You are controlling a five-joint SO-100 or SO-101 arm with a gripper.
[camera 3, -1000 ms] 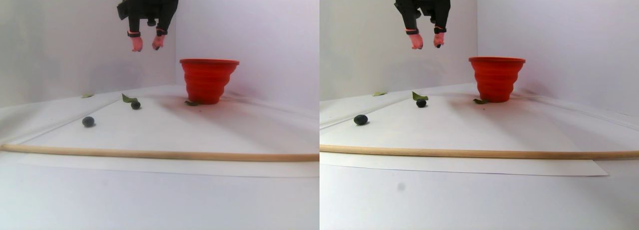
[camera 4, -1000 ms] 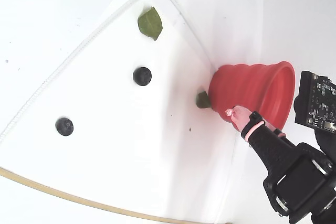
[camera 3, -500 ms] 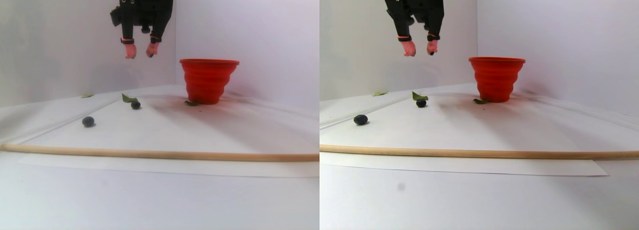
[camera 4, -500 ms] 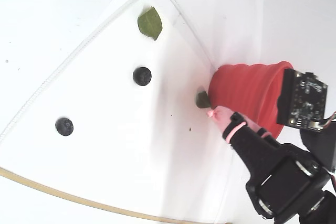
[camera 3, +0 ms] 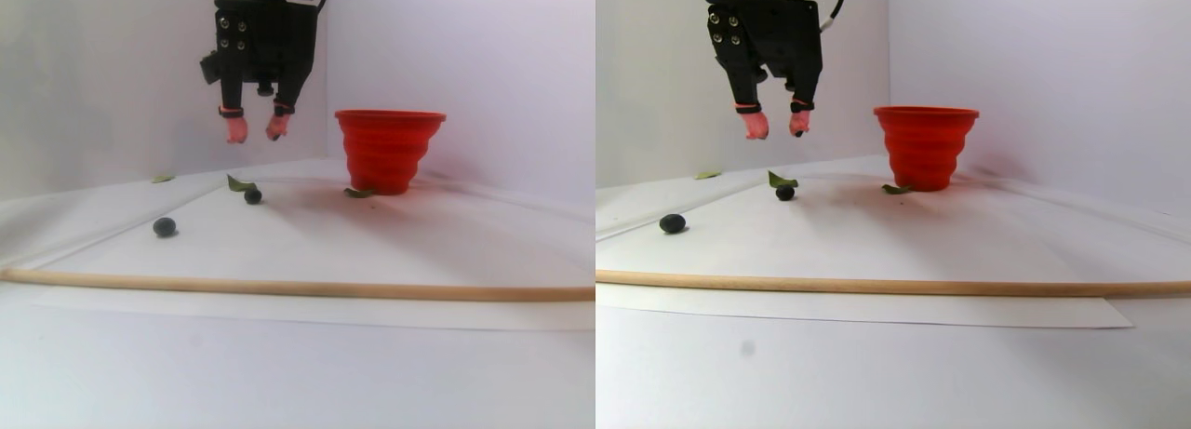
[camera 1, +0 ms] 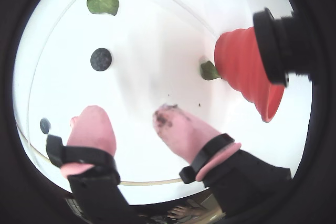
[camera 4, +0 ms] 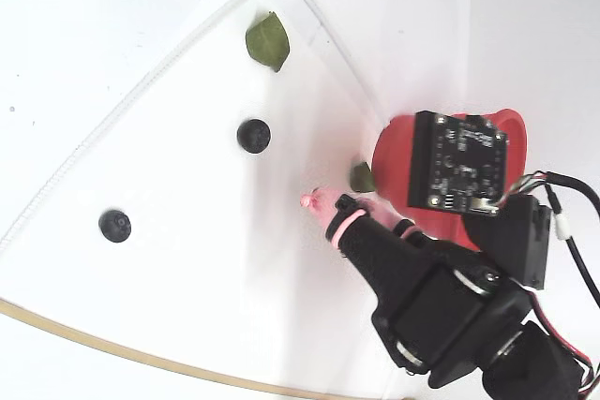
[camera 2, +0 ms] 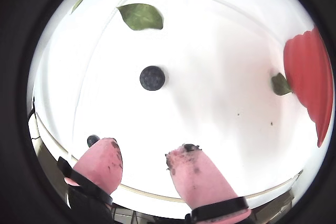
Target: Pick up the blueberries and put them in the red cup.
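Note:
Two blueberries lie on the white sheet. The farther one (camera 1: 101, 59) (camera 2: 152, 78) (camera 3: 253, 196) (camera 4: 254, 135) is beside a green leaf, the nearer one (camera 1: 45, 125) (camera 2: 93, 140) (camera 3: 165, 227) (camera 4: 114, 226) sits alone. The red cup (camera 1: 244, 72) (camera 2: 307, 72) (camera 3: 388, 150) (camera 4: 398, 152) stands upright near the back wall. My gripper (camera 1: 128, 116) (camera 2: 146, 149) (camera 3: 256, 129) (camera 4: 314, 201) hangs open in the air, left of the cup in the stereo pair view and above the farther berry. Nothing is between its pink fingertips, and one tip carries dark stains.
Green leaves lie on the sheet, one by the farther berry (camera 2: 140, 16) (camera 4: 268, 40) and one at the cup's base (camera 1: 210, 70) (camera 4: 362, 177). A wooden stick (camera 3: 298, 288) runs across the front of the sheet. White walls close in behind.
The open gripper has come down and moved away from the cup, toward the farther berry. The berries and the cup have not moved.

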